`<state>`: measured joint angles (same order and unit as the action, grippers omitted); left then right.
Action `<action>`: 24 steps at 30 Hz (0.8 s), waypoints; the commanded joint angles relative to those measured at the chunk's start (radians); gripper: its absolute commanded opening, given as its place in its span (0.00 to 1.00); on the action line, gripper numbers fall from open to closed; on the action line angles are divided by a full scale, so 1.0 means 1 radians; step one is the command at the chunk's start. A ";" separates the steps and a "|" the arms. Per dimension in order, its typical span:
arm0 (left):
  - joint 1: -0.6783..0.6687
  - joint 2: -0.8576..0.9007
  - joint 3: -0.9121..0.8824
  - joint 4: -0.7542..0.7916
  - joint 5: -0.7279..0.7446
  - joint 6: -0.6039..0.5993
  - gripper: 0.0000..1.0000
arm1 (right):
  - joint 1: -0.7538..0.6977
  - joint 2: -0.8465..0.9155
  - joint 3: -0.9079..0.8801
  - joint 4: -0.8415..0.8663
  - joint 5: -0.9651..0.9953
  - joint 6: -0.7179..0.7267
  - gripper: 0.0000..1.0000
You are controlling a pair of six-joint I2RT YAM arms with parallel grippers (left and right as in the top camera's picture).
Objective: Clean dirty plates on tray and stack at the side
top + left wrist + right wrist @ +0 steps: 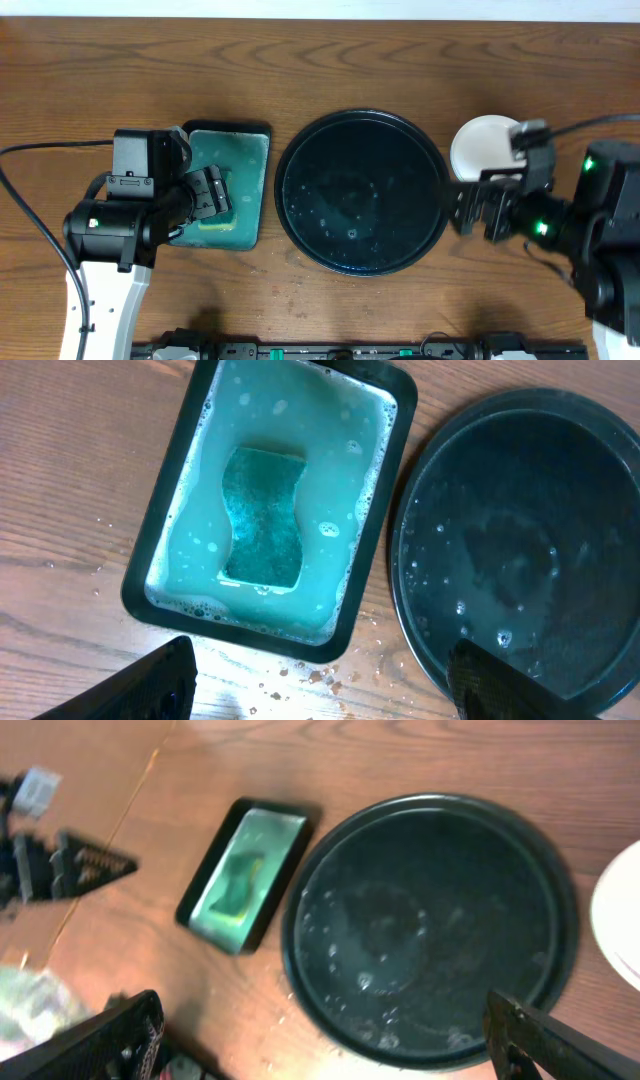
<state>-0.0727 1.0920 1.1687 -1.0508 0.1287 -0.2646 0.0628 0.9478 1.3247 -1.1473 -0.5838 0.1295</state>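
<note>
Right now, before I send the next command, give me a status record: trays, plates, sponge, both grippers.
round tray: mid-table, no plates on it, wet with droplets
plates: white, on the table right of the round tray, partly hidden; count cannot be told
rectangular tray: left of the round tray, holds teal soapy water
sponge: lying in the rectangular tray
left gripper: open, empty, over the rectangular tray
right gripper: open, empty, at the round tray's right rim

We see a dark brown wood-grain tabletop (pixel 300 60) filling the overhead view. At 12 o'clock a pale strip (pixel 320 8) borders it, and at 6 o'clock a black rail (pixel 350 351) lines its edge. Soft light glares off the wood.
</note>
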 commanded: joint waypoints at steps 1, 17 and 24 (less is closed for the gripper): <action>0.004 0.000 0.017 -0.004 0.002 0.002 0.81 | 0.036 -0.035 0.003 -0.018 0.046 0.011 0.99; 0.004 0.000 0.017 -0.004 0.002 0.002 0.81 | 0.067 -0.341 -0.415 0.415 0.235 -0.266 0.99; 0.004 0.000 0.017 -0.004 0.002 0.002 0.81 | 0.027 -0.694 -0.809 0.563 0.258 -0.266 0.99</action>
<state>-0.0727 1.0920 1.1717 -1.0508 0.1287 -0.2649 0.1085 0.3347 0.6052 -0.6083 -0.3470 -0.1158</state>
